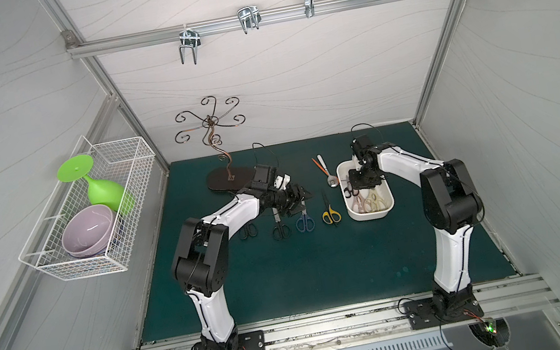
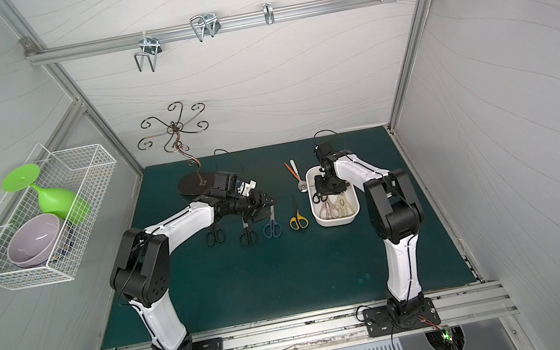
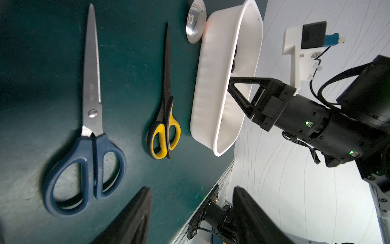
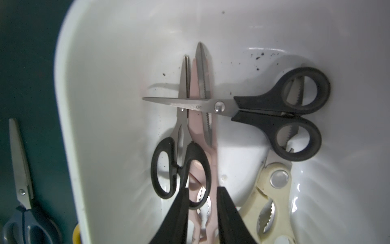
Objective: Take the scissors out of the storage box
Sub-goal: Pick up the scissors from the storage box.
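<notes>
Four scissors (image 3: 90,118) lie beside the storage box (image 3: 207,80), four sit inside — right gripper (image 4: 202,190) straddles handles there, grip uncertain; left gripper (image 3: 192,188) spread, empty.

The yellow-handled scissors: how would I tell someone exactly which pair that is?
On the dark green mat, find the white storage box on the robot's right. Four pairs lie in a row outside it; the yellow-handled scissors are the pair nearest the box. The blue-handled pair beside them and the two black-handled pairs beyond show no yellow.
</notes>
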Controlling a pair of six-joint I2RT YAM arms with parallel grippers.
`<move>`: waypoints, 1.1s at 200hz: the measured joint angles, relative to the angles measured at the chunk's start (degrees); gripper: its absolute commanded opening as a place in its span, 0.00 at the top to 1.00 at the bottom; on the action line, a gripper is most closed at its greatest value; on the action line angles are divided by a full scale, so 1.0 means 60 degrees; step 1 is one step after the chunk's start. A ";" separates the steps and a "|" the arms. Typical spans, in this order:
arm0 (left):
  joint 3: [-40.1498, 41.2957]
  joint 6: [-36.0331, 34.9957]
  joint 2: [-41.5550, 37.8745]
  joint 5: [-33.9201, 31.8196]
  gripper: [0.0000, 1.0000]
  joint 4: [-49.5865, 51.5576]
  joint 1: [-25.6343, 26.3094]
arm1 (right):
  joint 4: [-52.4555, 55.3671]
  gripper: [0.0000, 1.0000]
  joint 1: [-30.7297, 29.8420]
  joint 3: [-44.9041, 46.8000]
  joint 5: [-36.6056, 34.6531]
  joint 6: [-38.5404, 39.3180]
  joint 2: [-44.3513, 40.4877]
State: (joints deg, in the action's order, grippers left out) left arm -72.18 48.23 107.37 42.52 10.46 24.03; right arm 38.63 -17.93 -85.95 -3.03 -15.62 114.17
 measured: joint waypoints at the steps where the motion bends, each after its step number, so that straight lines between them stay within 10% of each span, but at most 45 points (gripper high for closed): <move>1: 0.0000 0.0000 0.0000 0.0000 0.35 0.0000 0.0000 | 0.0000 0.72 0.0000 0.0000 0.0000 0.0000 0.0004; 220: 0.0353 -0.0018 -0.0022 -0.0004 0.35 0.0004 -0.0335 | 0.0091 0.89 0.0015 0.0324 -0.0346 0.0106 -0.0426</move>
State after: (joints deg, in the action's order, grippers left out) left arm -70.06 48.12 107.24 42.50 10.48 22.02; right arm 39.18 -17.85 -84.01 -5.10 -14.98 111.61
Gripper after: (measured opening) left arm 0.651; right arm 0.115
